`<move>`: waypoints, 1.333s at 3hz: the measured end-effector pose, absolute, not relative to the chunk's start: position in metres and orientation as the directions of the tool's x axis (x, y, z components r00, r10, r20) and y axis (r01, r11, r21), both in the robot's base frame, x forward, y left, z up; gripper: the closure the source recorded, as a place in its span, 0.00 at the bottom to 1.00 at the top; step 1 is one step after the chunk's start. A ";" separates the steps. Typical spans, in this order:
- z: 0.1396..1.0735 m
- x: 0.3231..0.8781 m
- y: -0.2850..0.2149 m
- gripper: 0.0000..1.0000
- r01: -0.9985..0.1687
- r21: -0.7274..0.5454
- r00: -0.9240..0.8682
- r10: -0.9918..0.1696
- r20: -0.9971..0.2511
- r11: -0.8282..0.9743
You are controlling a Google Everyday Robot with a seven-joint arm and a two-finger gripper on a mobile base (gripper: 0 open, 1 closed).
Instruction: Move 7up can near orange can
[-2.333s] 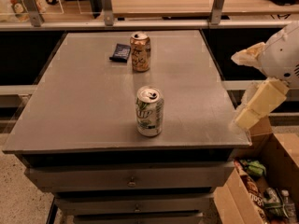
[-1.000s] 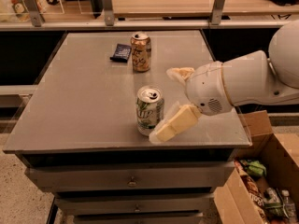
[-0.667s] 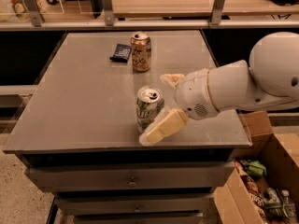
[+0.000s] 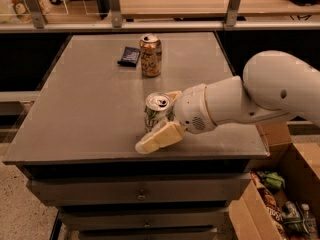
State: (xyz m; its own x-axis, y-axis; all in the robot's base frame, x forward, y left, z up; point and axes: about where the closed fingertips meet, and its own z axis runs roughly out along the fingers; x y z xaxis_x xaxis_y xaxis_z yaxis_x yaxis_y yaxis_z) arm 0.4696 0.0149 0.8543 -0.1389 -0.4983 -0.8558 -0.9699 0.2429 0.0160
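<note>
The 7up can (image 4: 158,110), white with green markings and a silver top, stands upright near the front middle of the grey table (image 4: 85,104). My gripper (image 4: 157,121) comes in from the right and is open around it. One pale finger (image 4: 159,137) lies in front of the can's base and the other (image 4: 174,95) behind it. The orange can (image 4: 150,55), copper-orange with a silver top, stands upright at the far middle of the table, well apart from the 7up can.
A small dark blue packet (image 4: 129,56) lies just left of the orange can. My white arm (image 4: 250,101) spans the table's right side. An open cardboard box (image 4: 280,199) of items sits on the floor at the lower right. A metal rail (image 4: 165,25) runs behind the table.
My gripper swung in from the right edge of the table to the 7up can and now straddles it. Neither can nor the packet has moved.
</note>
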 end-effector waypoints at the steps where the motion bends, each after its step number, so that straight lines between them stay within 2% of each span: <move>1: 0.852 0.473 0.019 0.41 -0.976 0.070 -0.154 -0.433 -0.888 0.204; 3: 0.863 0.488 -0.002 0.88 -0.974 0.161 -0.204 -0.310 -0.929 0.160; 4: 0.877 0.510 -0.022 1.00 -0.968 0.169 -0.215 -0.270 -0.938 0.183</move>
State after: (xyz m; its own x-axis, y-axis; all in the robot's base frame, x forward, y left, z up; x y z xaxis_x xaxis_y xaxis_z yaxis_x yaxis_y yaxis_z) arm 0.5105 -0.0216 0.8773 -0.2154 -0.2705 -0.9383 -0.9683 0.1834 0.1694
